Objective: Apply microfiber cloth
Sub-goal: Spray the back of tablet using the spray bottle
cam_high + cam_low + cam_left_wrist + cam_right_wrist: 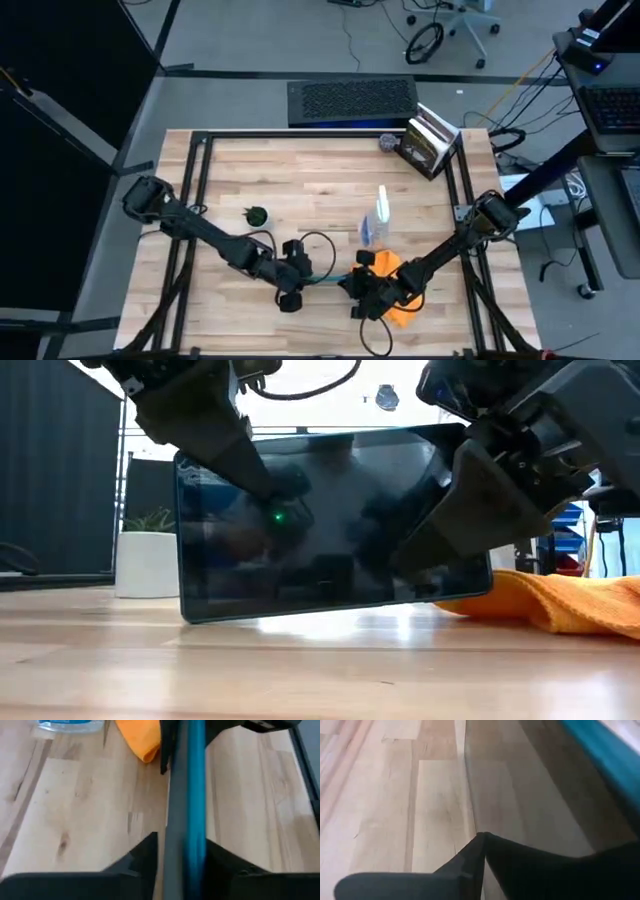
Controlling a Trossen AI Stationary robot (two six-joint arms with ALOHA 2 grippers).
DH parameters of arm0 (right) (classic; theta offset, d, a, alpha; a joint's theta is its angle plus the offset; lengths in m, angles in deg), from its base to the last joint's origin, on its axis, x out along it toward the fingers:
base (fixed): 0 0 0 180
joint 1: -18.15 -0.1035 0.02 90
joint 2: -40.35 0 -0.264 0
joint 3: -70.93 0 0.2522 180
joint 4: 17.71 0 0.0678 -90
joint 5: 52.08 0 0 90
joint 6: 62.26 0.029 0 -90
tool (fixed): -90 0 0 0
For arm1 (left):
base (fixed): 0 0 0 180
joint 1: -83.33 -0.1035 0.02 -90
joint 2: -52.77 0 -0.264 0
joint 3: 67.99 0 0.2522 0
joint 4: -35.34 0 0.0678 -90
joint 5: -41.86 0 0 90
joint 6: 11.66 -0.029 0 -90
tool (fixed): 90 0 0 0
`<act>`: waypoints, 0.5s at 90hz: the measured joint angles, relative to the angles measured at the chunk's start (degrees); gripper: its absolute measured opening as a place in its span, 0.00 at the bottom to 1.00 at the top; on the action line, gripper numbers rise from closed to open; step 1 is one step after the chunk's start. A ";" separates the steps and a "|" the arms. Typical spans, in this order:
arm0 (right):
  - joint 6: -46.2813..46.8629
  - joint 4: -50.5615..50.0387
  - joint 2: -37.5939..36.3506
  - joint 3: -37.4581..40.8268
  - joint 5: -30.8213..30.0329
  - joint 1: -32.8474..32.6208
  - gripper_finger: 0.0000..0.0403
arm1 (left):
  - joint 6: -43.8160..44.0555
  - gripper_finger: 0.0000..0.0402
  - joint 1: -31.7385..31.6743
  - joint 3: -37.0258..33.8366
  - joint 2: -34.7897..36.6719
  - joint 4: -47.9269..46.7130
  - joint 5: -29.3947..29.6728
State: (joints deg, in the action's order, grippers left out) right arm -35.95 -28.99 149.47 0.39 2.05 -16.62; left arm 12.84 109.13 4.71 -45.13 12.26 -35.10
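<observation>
Tablet (330, 525): on edge on bench (300, 170), 6 o'clock. Left pincer (296, 262) clamps its 9 o'clock end, right pincer (362, 290) its 3 o'clock end. Microfiber cloth (560, 600): flat, behind right pincer. Spray bottle (380, 215) at cloth's 12 o'clock.

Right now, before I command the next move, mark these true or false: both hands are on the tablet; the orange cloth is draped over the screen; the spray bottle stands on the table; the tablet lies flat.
1. Both hands hold the tablet: true. The left hand and right hand each grip an end.
2. The microfiber cloth covers the screen: false. It lies on the table beside the tablet, under the right arm.
3. The spray bottle stands on the table: true.
4. The tablet lies flat: false. It stands on its long edge.
</observation>
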 joint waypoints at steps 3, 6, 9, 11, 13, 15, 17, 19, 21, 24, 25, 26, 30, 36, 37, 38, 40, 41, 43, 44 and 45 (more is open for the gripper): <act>0.15 0.00 0.00 0.01 0.01 0.03 0.16 | -0.34 0.06 -0.02 0.00 0.00 -0.11 0.02; 0.47 0.02 -0.03 0.02 0.16 0.04 0.16 | -0.61 0.04 -0.02 0.00 0.00 -0.15 0.00; 0.72 0.05 -0.04 0.02 0.27 0.04 0.16 | -0.76 0.04 0.00 0.00 0.00 -0.12 0.02; 0.88 0.10 -0.04 0.02 0.35 0.04 0.16 | -0.80 0.04 0.00 0.00 0.00 -0.09 0.00; 1.09 0.11 -0.04 0.02 0.36 0.03 0.16 | -0.85 0.04 0.00 0.00 0.00 -0.08 0.00; 1.20 0.09 -0.04 0.02 0.34 0.02 0.17 | -0.90 0.04 0.00 0.00 0.00 -0.05 0.00; 1.25 0.03 -0.04 0.02 0.32 0.02 0.18 | -0.98 0.04 -0.01 0.00 0.00 -0.04 0.00; 1.27 -0.03 -0.04 0.02 0.29 0.02 0.19 | -1.03 0.04 -0.02 0.00 0.00 -0.04 0.00; 1.25 -0.06 -0.04 0.02 0.26 0.02 0.20 | -1.03 0.04 -0.02 0.00 0.00 -0.04 0.01; 1.21 -0.09 -0.04 0.02 0.22 0.02 0.22 | -0.99 0.04 -0.02 0.00 0.00 -0.06 -0.01; 1.20 -0.09 -0.04 0.02 0.20 0.02 0.23 | -0.98 0.04 -0.02 0.00 0.00 -0.06 -0.02; 1.20 -0.11 -0.04 0.02 0.19 0.00 0.24 | -0.95 0.04 -0.02 0.00 0.00 -0.06 -0.06; 1.27 -0.11 -0.04 0.02 0.17 -0.05 0.27 | -0.93 0.03 -0.02 0.00 0.00 -0.25 -0.20; 1.81 -0.11 -0.04 0.02 0.31 -0.17 0.33 | -0.91 0.02 -0.02 -0.02 0.00 -0.43 -0.22; 1.87 -0.11 -0.04 0.02 0.35 -0.17 0.33 | -0.91 0.02 -0.02 -0.02 0.00 -0.42 -0.22; 2.01 -0.11 -0.04 0.02 0.43 -0.17 0.34 | -0.91 0.02 -0.02 -0.02 0.00 -0.41 -0.22; 2.25 -0.11 -0.04 0.02 0.70 -0.19 0.36 | -0.92 0.02 -0.03 -0.02 0.00 -0.41 -0.20; 2.30 -0.11 -0.05 0.02 0.94 -0.19 0.37 | -0.95 0.02 -0.04 -0.02 0.00 -0.41 -0.20; 2.36 -0.17 -0.17 0.02 1.55 -0.17 0.39 | -1.01 0.02 -0.03 -0.02 0.00 -0.41 -0.17; 2.38 -0.30 -0.28 0.02 1.88 -0.17 0.40 | -1.05 0.02 -0.01 -0.02 0.00 -0.41 -0.16; 2.38 -0.50 -0.41 0.02 2.19 -0.17 0.41 | -1.06 0.02 0.06 -0.02 0.01 -0.41 -0.11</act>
State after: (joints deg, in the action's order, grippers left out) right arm -33.57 -29.49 149.06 0.42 4.24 -16.79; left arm 11.78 109.19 4.69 -45.12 11.84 -35.21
